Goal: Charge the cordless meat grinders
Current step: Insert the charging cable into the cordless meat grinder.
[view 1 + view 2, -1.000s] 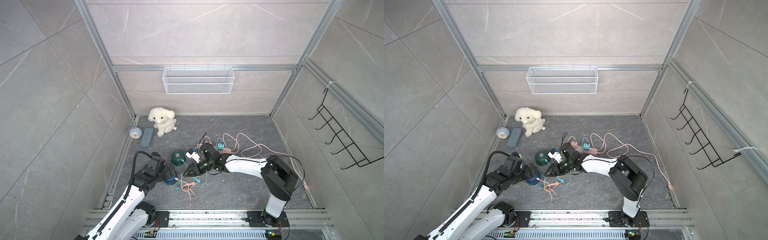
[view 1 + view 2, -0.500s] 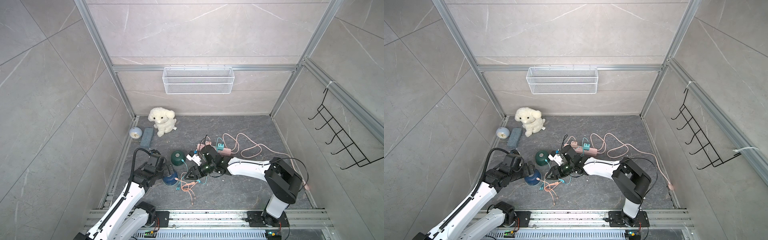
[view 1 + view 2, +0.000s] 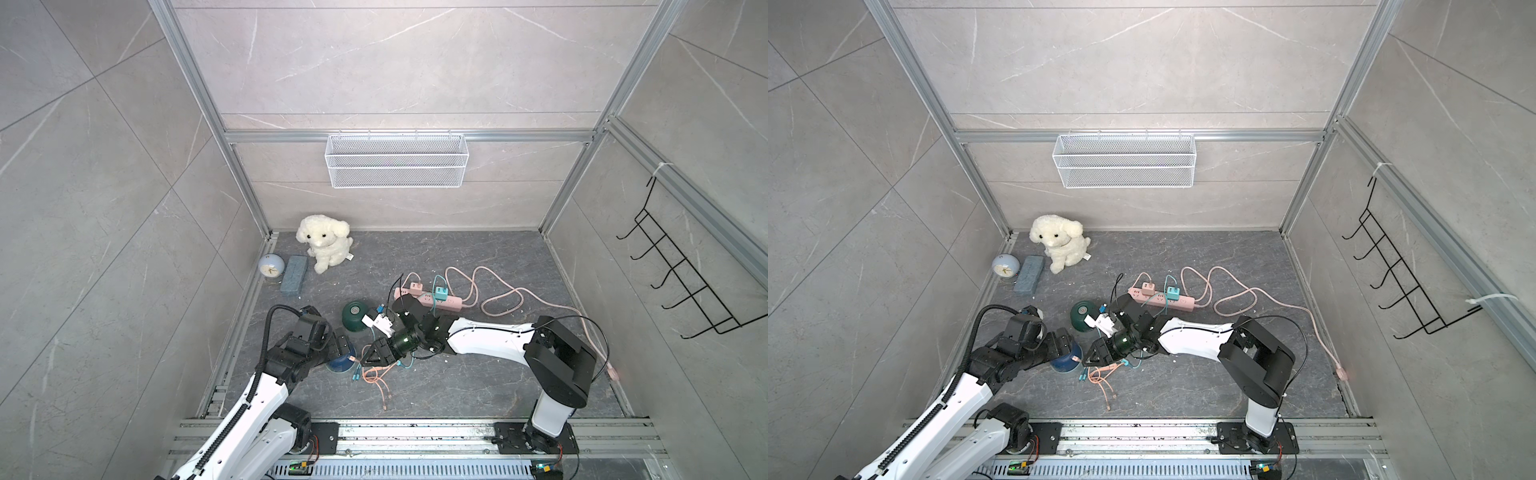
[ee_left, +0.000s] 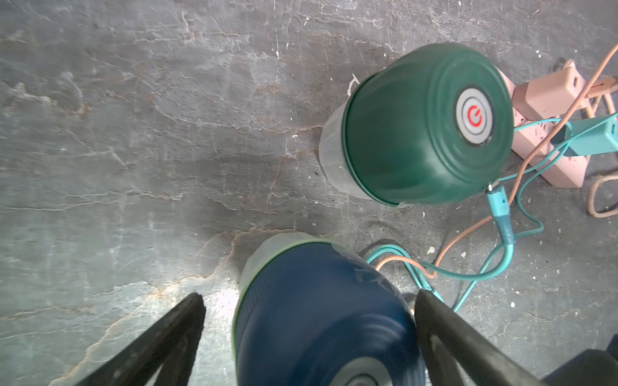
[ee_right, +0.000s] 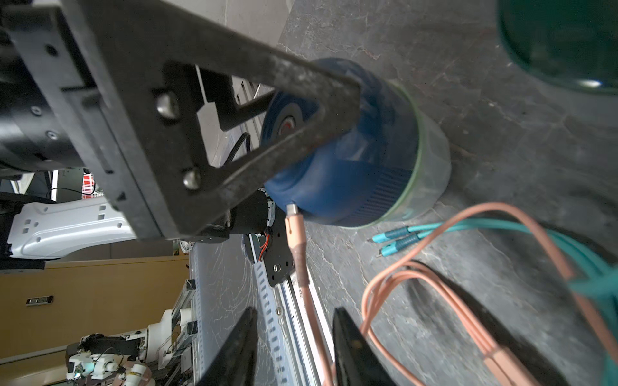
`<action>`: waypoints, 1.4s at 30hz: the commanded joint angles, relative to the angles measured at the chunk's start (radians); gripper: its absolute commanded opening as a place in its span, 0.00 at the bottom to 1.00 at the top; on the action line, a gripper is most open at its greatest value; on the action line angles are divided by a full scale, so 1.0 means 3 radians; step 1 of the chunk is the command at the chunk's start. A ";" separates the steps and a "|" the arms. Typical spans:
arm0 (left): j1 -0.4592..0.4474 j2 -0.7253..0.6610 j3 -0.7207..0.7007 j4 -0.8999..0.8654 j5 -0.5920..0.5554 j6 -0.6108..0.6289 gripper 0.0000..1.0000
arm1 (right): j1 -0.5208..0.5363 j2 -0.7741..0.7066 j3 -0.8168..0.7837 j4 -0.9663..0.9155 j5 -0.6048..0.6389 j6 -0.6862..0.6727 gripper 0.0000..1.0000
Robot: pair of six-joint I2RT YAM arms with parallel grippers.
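While the left gripper (image 4: 309,295) stands wide open astride the dark blue grinder (image 4: 321,317), one of its fingers (image 4: 160,337) sits clear of the dome and the other lies just beside it. The dark blue grinder stands upright on the grey floor (image 3: 457,374), near the front rail, in both top views (image 3: 340,362) (image 3: 1064,361).

The dark green grinder (image 3: 354,316) stands upright a little farther back, near the blue one but apart from it. Its silver hub shows a red power symbol in the left wrist view (image 4: 424,127). The plug of a teal cable (image 4: 498,207) meets its lower side; whether the plug is seated cannot be told.

The right gripper (image 5: 294,310) reaches toward the blue grinder from the other side. Its jaws stand partly apart with a pink cable (image 5: 296,240) running between them. Whether they pinch the cable cannot be told. The cable's metal tip sits right at the side of the blue dome (image 5: 351,173).

Loose loops of pink and teal cable lie on the floor under that gripper. Behind the arm lies a pink power strip (image 3: 436,299).
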 commanded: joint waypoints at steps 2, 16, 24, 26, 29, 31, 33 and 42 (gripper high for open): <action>0.0017 -0.0038 -0.0082 0.0064 0.0114 -0.0099 0.99 | 0.0046 0.0131 0.0126 0.0085 -0.0075 0.0035 0.34; 0.0017 -0.0039 -0.0181 0.0156 0.0166 -0.0222 0.95 | 0.0062 0.0307 0.0254 0.0250 -0.0112 0.0263 0.18; 0.0013 -0.0106 -0.0253 0.0203 0.0196 -0.0316 0.90 | 0.0066 0.0394 0.0146 0.0630 -0.0131 0.0636 0.10; 0.0013 -0.0102 -0.0275 0.0223 0.0219 -0.0321 0.89 | 0.0067 0.0409 0.0147 0.0670 -0.0128 0.0672 0.09; 0.0013 -0.0101 -0.0300 0.0260 0.0262 -0.0313 0.88 | 0.0067 0.0432 0.0171 0.0679 -0.0112 0.0692 0.08; 0.0013 -0.0096 -0.0310 0.0281 0.0292 -0.0304 0.87 | 0.0067 0.0459 0.0191 0.0679 -0.0098 0.0704 0.08; 0.0013 -0.0096 -0.0316 0.0288 0.0309 -0.0312 0.87 | 0.0070 0.0490 0.0206 0.0721 -0.0106 0.0740 0.08; 0.0013 -0.0204 -0.0217 0.0088 0.0153 -0.0262 0.97 | 0.0067 0.0267 0.0140 0.0355 0.0078 0.0480 0.37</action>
